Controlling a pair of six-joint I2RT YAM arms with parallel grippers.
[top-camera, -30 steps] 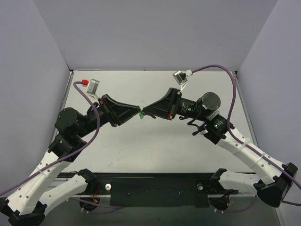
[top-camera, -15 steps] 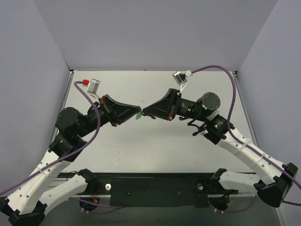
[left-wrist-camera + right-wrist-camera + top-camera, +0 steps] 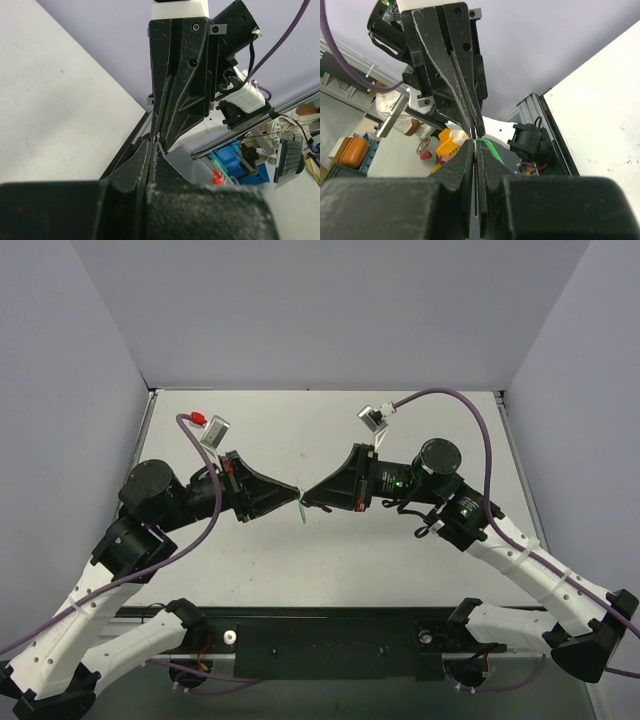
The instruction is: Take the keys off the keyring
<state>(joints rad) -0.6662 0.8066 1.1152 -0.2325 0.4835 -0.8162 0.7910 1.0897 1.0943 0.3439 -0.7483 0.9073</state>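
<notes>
Pale lavender walls (image 3: 330, 310) box in the white table (image 3: 400, 570) on my overhead feed. From 8 o'clock my left arm reaches in toward the middle. The left gripper (image 3: 297, 490) has its two black fingers pressed flat together, with only a hairline seam between them in its wrist view. Its point meets the right gripper (image 3: 306, 494) nose to nose, raised off the table just left of centre.

Right at that meeting point, the left wrist camera shows a thin sliver of grey metal (image 3: 158, 136). It is too small for me to call it key or ring, or to say which pincer has it. The green keyring tag (image 3: 303, 510) hangs at 6 o'clock from the joined tips. In the right wrist view it slants away just beside the right fingertips.

The right gripper comes in from 4 o'clock, and its fingers are closed together as well.
</notes>
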